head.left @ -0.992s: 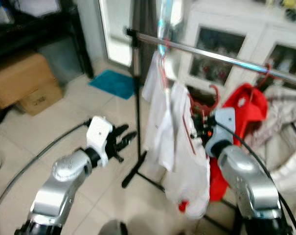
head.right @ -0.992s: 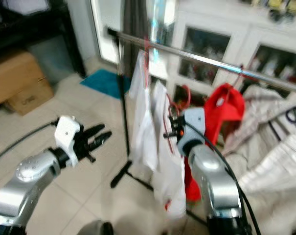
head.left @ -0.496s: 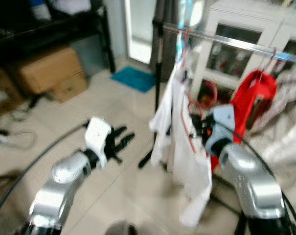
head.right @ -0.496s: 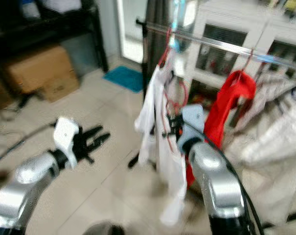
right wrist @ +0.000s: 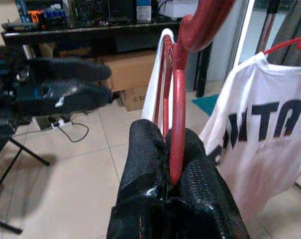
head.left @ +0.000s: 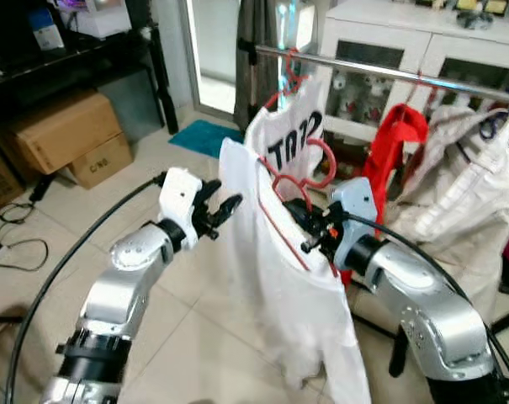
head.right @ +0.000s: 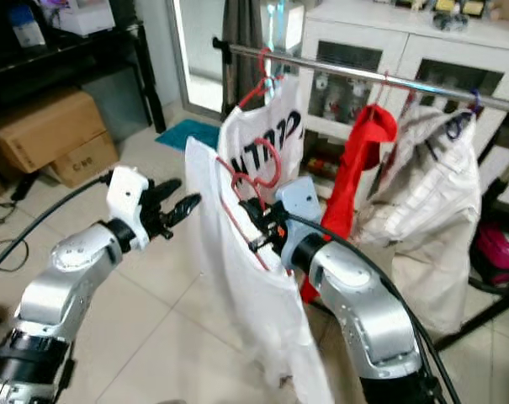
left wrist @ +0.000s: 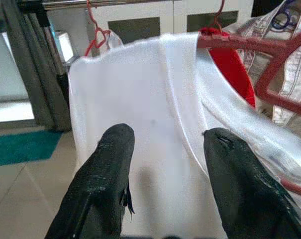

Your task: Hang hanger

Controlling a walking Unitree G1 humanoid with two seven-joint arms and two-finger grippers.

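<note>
The red hanger (head.left: 298, 195) carries a white shirt (head.left: 296, 303) and sits in front of the clothes rail (head.left: 389, 71), its hook well below the bar and not yet on it. The right end effector (right wrist: 171, 149) has its fingers pressed together on the hanger's red neck, just under the hook. The left end effector (head.left: 223, 210) is spread and empty, close beside the shirt's shoulder edge.

The grip is a thin pinch on a round rod, so the hanger may well twist in the fingers as it rises, turning the hook away from the bar. The long shirt hangs heavy below and could swing, or slide off the hanger's sloping arm. The rail is already crowded: a white printed shirt (head.left: 293, 140) on its own hanger, a red garment (head.left: 393, 143) and a pale checked garment (head.left: 456, 189). The rising hook could snag one of these or knock it loose.
</note>
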